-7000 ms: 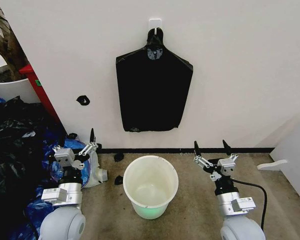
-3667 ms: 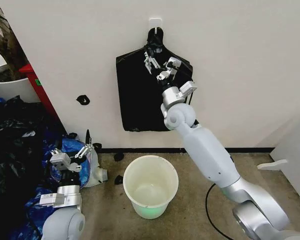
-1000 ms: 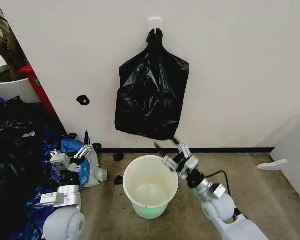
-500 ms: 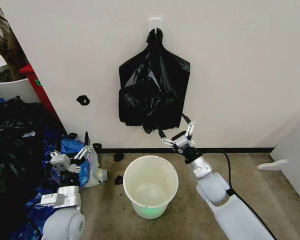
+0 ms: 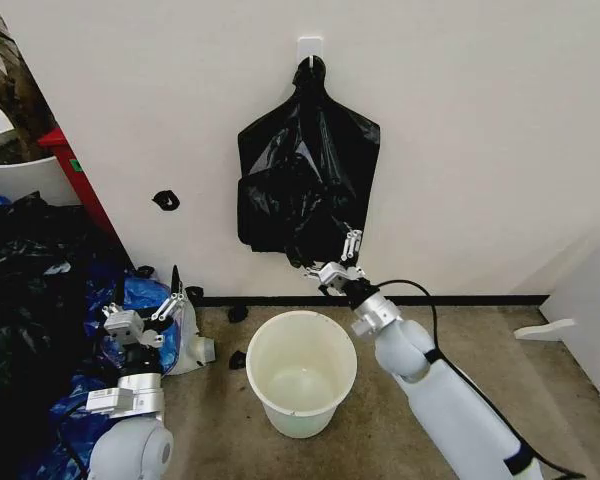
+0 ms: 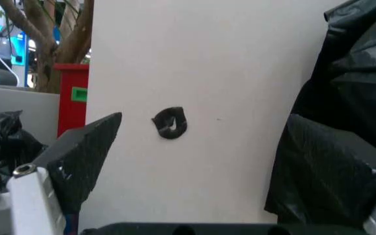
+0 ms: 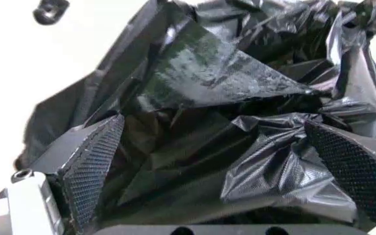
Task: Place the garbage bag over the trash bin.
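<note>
The bag [image 5: 307, 185] hangs crumpled from a wall hook [image 5: 310, 48] at upper centre, above the bin [image 5: 301, 372] on the floor. The right gripper [image 5: 330, 262] sits at the bag's lower edge, jaws spread wide around crinkled plastic, not clamped. The left gripper [image 5: 144, 292] rests at lower left, jaws apart and empty.

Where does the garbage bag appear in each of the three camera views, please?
Head view: the garbage bag hangs on the wall above the trash bin.
Left wrist view: its crinkled plastic sits at one edge.
Right wrist view: it lies between the right gripper's pads.
Shared landmark: the small black mark on the wall.
</note>
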### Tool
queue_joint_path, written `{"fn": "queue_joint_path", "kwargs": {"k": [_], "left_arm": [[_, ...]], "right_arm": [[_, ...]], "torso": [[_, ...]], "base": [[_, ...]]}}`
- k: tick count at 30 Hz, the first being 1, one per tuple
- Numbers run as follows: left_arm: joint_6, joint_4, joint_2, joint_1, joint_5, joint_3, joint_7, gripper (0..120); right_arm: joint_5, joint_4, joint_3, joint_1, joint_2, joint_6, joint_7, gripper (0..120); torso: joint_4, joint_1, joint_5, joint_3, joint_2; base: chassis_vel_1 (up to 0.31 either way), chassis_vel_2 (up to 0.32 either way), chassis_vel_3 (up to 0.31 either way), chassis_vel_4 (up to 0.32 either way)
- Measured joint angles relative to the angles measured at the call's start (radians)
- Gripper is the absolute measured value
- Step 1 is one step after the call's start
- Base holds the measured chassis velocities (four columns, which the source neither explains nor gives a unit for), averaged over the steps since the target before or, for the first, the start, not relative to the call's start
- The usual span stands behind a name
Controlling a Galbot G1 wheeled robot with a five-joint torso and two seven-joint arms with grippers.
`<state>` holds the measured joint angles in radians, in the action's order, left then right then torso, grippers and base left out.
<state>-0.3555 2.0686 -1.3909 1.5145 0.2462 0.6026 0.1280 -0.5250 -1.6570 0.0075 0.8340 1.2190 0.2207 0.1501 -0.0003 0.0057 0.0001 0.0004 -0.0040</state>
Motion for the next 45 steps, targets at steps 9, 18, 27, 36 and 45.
{"fn": "queue_joint_path", "kwargs": {"k": [9,18,27,36,45], "left_arm": [[0.002,0.001,0.002,-0.001,-0.001,0.001,0.000,100],[0.004,0.001,0.006,-0.012,0.002,-0.004,0.001,100],[0.007,0.001,0.019,-0.023,0.014,-0.002,0.001,100],[0.029,0.005,0.046,-0.064,0.063,-0.009,0.003,100],[-0.020,0.021,0.252,-0.146,0.248,-0.057,-0.174,100]], "right_arm": [[-0.059,0.019,-0.016,-0.021,0.017,-0.200,0.150,91],[-0.020,-0.032,-0.001,0.021,0.005,-0.280,0.190,57],[0.214,-0.092,-0.014,0.056,-0.014,-0.388,0.248,29],[0.382,-0.173,0.017,0.086,-0.017,-0.341,0.275,0],[0.426,-0.264,0.042,0.095,-0.014,-0.186,0.198,0]], "torso": [[-0.0001,0.000,0.0000,0.000,0.000],[-0.0001,0.000,0.0000,0.000,0.000],[0.0000,0.000,0.0000,0.000,0.000],[0.0000,0.000,0.0000,0.000,0.000],[-0.0001,0.000,-0.0002,0.000,0.000]], "base": [[0.000,0.000,0.000,0.000],[0.000,0.000,0.000,0.000],[0.000,0.000,0.000,0.000],[0.000,0.000,0.000,0.000],[0.000,0.000,0.000,0.000]]}}
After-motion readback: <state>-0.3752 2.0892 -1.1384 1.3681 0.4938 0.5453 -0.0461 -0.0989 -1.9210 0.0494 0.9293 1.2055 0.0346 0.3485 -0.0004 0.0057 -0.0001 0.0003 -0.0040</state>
